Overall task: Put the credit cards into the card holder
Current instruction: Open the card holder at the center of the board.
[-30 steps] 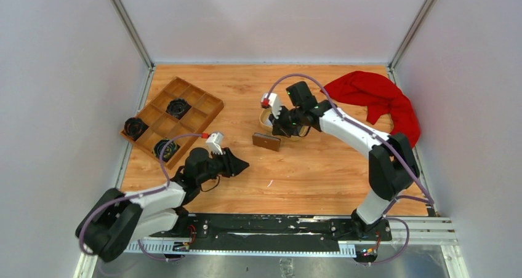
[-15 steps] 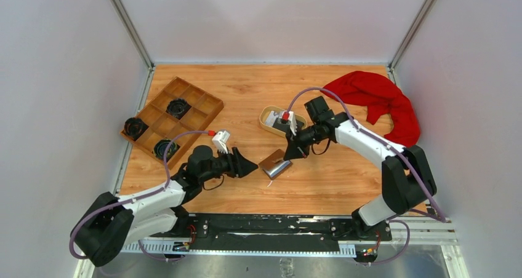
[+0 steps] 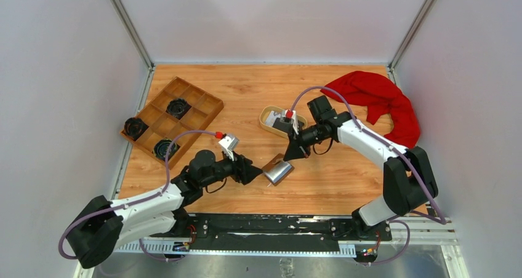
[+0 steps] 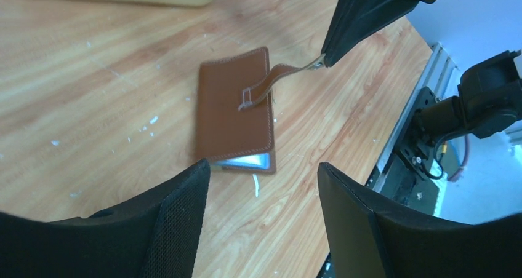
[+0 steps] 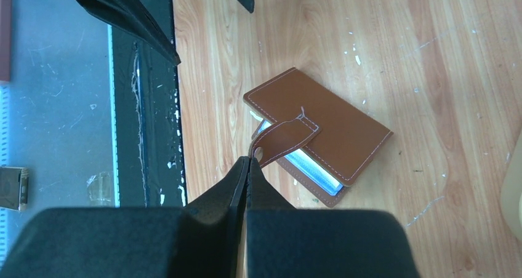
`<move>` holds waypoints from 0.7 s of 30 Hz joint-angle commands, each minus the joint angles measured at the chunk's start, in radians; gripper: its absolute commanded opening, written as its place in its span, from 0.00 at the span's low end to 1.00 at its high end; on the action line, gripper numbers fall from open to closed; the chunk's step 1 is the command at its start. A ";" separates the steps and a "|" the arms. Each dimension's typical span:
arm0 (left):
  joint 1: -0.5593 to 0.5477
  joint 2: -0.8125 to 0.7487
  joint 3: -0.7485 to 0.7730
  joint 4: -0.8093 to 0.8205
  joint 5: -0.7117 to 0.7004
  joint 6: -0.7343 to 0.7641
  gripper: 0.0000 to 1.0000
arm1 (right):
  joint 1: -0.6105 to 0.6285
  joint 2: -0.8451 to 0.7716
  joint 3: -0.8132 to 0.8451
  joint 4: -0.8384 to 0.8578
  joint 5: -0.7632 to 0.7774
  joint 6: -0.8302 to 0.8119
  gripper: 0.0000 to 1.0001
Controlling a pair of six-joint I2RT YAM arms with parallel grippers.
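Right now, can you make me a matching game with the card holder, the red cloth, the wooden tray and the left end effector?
1. card holder
2. red cloth
3. wooden tray
4. left end effector

A. open, holding nothing
B. far right, crumpled
C. strap pinched by the right end effector
D. far left, split into compartments

Pairs: 1-C, 2-B, 3-D, 4-A.

- I see my left arm stretched low toward centre, left gripper (image 3: 253,171) spread wide.
- My right arm bends inward, right gripper (image 5: 248,162) pinched on the card holder (image 5: 335,127) strap.
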State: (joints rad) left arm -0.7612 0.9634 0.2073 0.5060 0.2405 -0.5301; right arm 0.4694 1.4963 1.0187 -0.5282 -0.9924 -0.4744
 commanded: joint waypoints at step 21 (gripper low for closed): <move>-0.301 0.323 0.206 0.004 -0.262 0.698 0.72 | -0.038 -0.015 0.029 -0.119 -0.075 -0.126 0.00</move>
State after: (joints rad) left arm -1.0306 1.2049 0.3656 0.4957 0.0696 0.0727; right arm 0.4465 1.4845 1.0195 -0.6079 -1.0328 -0.5682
